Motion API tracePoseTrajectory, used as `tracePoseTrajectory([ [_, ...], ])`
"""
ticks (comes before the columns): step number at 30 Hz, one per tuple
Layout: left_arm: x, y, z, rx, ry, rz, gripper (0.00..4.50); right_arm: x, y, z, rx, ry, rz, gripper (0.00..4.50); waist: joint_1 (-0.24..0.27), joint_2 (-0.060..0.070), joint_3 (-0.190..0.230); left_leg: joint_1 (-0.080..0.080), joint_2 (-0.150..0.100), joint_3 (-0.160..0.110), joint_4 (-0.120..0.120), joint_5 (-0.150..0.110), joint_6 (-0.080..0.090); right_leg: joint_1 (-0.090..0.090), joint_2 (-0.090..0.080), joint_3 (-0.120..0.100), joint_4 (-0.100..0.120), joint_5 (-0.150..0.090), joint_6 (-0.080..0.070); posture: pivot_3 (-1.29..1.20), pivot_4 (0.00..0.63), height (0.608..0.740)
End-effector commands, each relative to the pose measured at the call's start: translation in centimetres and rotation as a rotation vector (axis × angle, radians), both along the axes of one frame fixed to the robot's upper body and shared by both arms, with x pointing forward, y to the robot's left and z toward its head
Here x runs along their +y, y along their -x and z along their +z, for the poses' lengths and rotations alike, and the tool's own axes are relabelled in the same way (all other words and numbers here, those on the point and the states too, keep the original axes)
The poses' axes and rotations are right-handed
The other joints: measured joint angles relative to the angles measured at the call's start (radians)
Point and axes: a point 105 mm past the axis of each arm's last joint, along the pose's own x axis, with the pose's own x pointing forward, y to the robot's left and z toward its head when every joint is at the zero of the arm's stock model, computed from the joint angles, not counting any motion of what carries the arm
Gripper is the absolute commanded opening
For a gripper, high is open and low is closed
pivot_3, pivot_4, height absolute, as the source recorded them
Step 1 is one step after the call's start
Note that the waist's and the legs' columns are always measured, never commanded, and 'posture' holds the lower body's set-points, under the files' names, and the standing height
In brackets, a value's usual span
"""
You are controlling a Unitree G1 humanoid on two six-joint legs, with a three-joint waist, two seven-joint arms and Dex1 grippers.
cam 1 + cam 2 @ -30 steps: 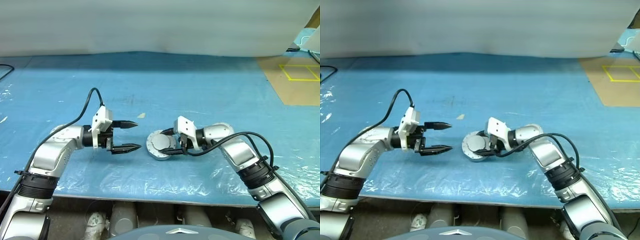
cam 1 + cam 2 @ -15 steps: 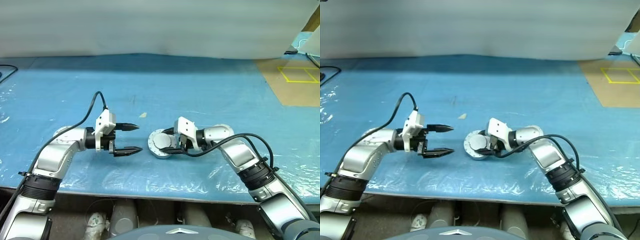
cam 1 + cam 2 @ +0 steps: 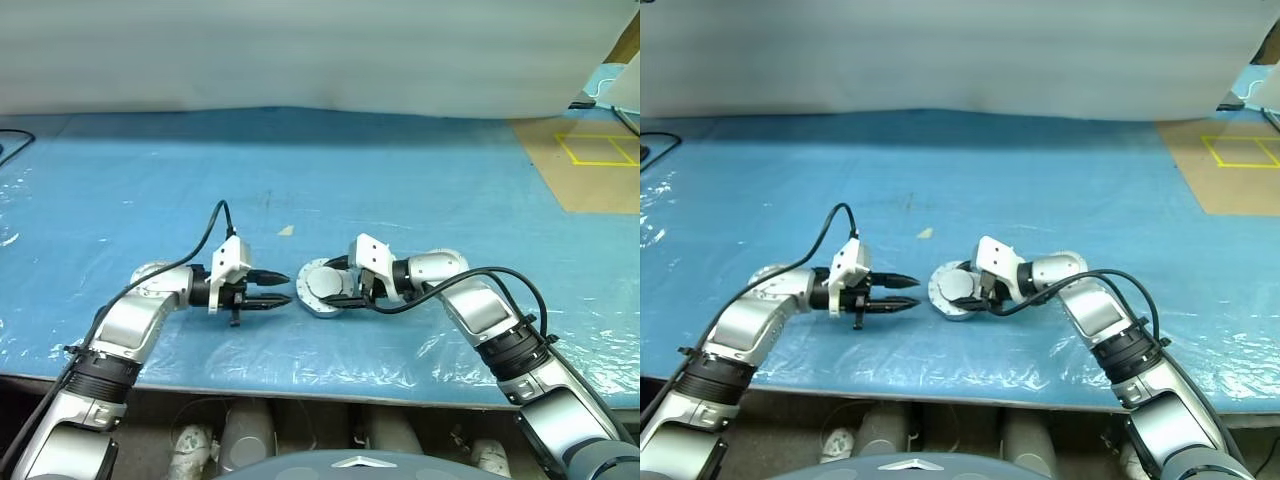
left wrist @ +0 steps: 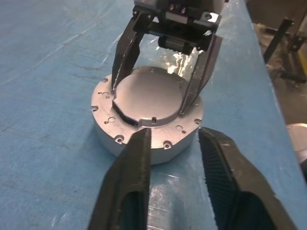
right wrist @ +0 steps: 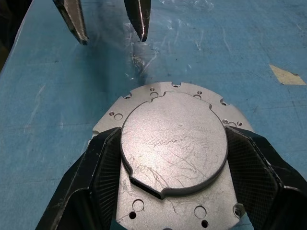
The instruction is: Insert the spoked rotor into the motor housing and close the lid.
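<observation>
Flat, the smooth round grey metal lid (image 5: 173, 146) caps the motor housing (image 4: 110, 134).

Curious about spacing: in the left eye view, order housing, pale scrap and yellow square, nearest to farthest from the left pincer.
1. Housing, just right of the left pincer.
2. Scrap, farther back.
3. Yellow square, far right corner.

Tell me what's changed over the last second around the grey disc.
The left claw moved in toward the motor housing and narrowed its fingers; it stops just short and holds nothing. The right claw stays clamped across the raised round plate on top of the housing, which hasn't shifted on the blue table.
</observation>
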Motion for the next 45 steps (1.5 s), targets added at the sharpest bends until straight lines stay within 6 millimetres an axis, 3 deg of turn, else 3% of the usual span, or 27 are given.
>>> tracePoseTrajectory([
  [1, -0.5, -0.4, 0.4, -0.051, 0.006, 0.013, 1.48, -2.7, -0.1, -3.8, 0.099, 0.14, -0.109, 2.95, 0.0, 0.0, 0.0, 0.0, 0.0, 0.0, 0.0, 0.0, 0.0, 0.0, 0.0, 0.0, 0.0, 0.0, 0.0, 0.0, 0.15, 0.74],
  [11, -1.2, -0.9, -0.2, -0.074, 0.002, 0.034, 1.48, -2.6, -0.6, -3.6, 0.087, 0.133, -0.122, 2.95, -0.001, 0.0, 0.0, 0.0, 0.0, 0.0, 0.0, 0.0, 0.0, -0.001, 0.0, 0.0, 0.0, 0.0, 0.0, 0.0, 0.15, 0.74],
  [14, -1.2, -0.7, -0.2, -0.066, 0.014, 0.01, 0.92, -2.6, -0.6, -3.6, 0.087, 0.133, -0.122, 2.95, -0.001, 0.0, 0.0, 0.0, 0.0, 0.0, 0.0, 0.0, 0.0, -0.002, 0.0, 0.0, 0.0, 0.0, 0.0, 0.0, 0.15, 0.74],
  [16, -1.3, -1.0, -0.2, -0.08, 0.007, 0.025, 0.18, -2.6, -0.6, -3.6, 0.088, 0.132, -0.123, 2.95, -0.001, 0.0, 0.0, 0.0, 0.0, 0.0, 0.0, 0.0, 0.0, -0.002, 0.0, 0.0, 0.0, 0.0, 0.0, 0.0, 0.15, 0.74],
  [17, -1.4, -1.1, -0.3, -0.087, 0.003, 0.031, 0.04, -2.6, -0.6, -3.6, 0.088, 0.131, -0.123, 2.95, -0.001, 0.0, 0.0, 0.0, 0.0, 0.0, 0.0, 0.0, 0.0, -0.002, 0.0, 0.0, 0.0, 0.0, 0.0, 0.0, 0.15, 0.74],
  [32, -2.0, -1.2, -1.4, -0.08, -0.06, 0.0, 0.04, -2.6, -0.7, -3.2, 0.093, 0.122, -0.123, 2.95, 0.0, 0.0, 0.0, -0.001, 0.0, 0.0, -0.002, 0.0, 0.0, -0.003, 0.0, 0.0, -0.003, 0.0, 0.0, 0.0, 0.15, 0.74],
  [44, -2.4, -0.6, -1.7, -0.07, -0.084, -0.045, 0.04, -1.6, -0.9, -1.6, 0.106, 0.033, -0.11, 2.95, 0.0, 0.0, 0.0, -0.001, 0.0, 0.0, -0.003, 0.0, 0.0, -0.003, 0.0, 0.0, -0.005, 0.0, 0.0, 0.0, 0.15, 0.74],
  [45, -2.5, -0.6, -1.7, -0.072, -0.085, -0.045, 0.01, -1.5, -0.9, -1.3, 0.102, 0.021, -0.1, 3.3, 0.0, 0.0, 0.0, -0.001, 0.0, 0.0, -0.003, 0.0, 0.0, -0.003, 0.0, 0.0, -0.005, 0.0, 0.0, 0.0, 0.15, 0.74],
])
